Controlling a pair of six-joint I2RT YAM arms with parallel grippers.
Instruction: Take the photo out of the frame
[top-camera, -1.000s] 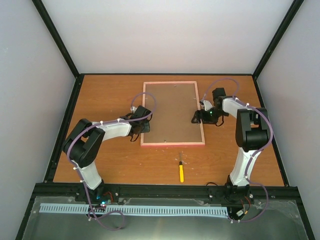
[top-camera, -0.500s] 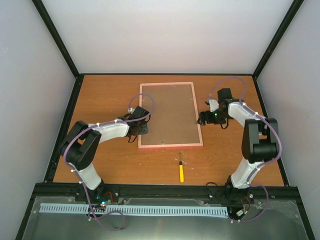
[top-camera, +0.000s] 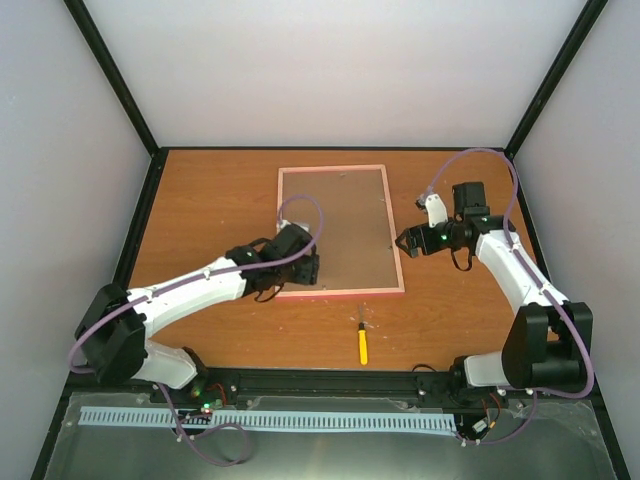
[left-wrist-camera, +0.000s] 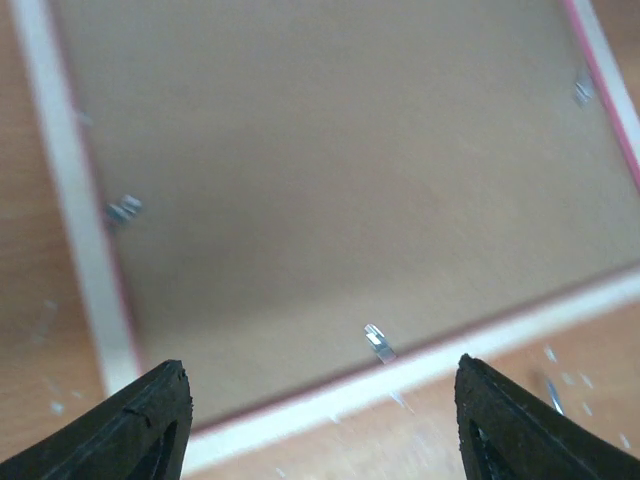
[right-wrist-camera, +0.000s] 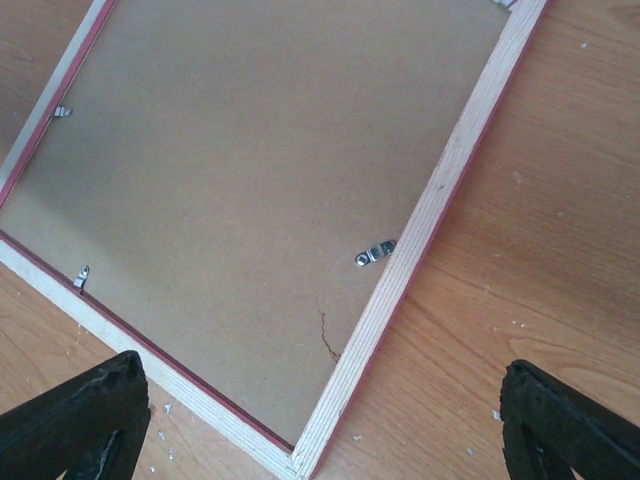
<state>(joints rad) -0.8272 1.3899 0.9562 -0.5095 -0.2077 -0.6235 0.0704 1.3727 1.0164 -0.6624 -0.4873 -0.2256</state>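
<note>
The frame (top-camera: 340, 291) lies face down under the spread left tool (left-wrist-camera: 320, 410) and just beside the spread right tool (right-wrist-camera: 320, 420), which both hold nothing. Its backing board (top-camera: 335, 225) looks held by metal clips (right-wrist-camera: 376, 253), so every step seems left to do. The photo, beneath the board, is hidden, and the left view is blurred.

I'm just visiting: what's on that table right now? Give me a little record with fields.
frame: pink, lying back-up on the table
backing board: brown, small metal clips at its edges
photo: not visible
screwdriver: yellow handle, on the table nearer than the frame
left end effector: open, empty, over the frame's near left corner
right end effector: open, empty, by the frame's right edge
</note>
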